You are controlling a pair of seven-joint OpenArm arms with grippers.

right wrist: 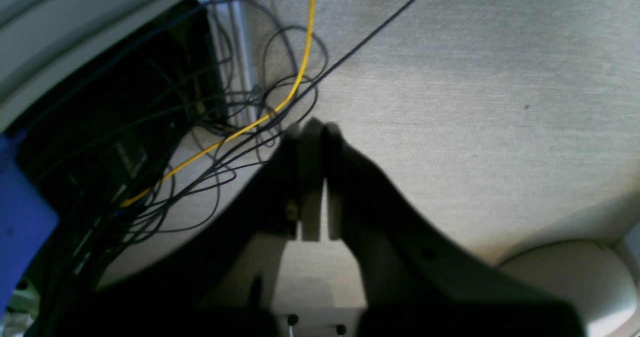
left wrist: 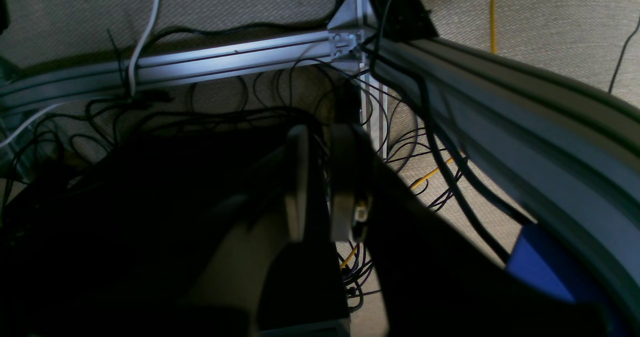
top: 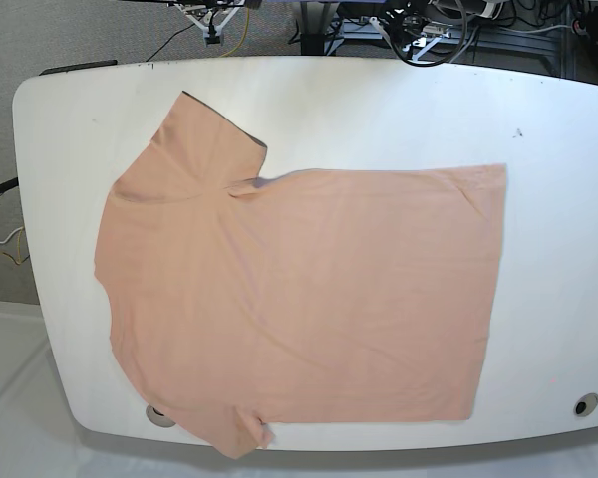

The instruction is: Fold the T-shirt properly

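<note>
The peach T-shirt [top: 299,289] lies spread flat on the white table [top: 558,149], hem to the right and sleeves at the upper left and lower left. The lower sleeve [top: 241,433] reaches the table's front edge. Neither wrist view shows the shirt. My left gripper [left wrist: 320,132] is shut and empty, with only a thin slit between its fingers, hanging over the carpet and cables off the table. My right gripper [right wrist: 314,124] is shut and empty, also over the carpet floor.
An aluminium frame rail [left wrist: 225,62] and tangled black cables lie below the left gripper. A yellow cable [right wrist: 300,67] runs on the carpet below the right gripper. Arm bases and cables sit behind the table's far edge [top: 419,35]. A round hole [top: 584,404] sits at the front right.
</note>
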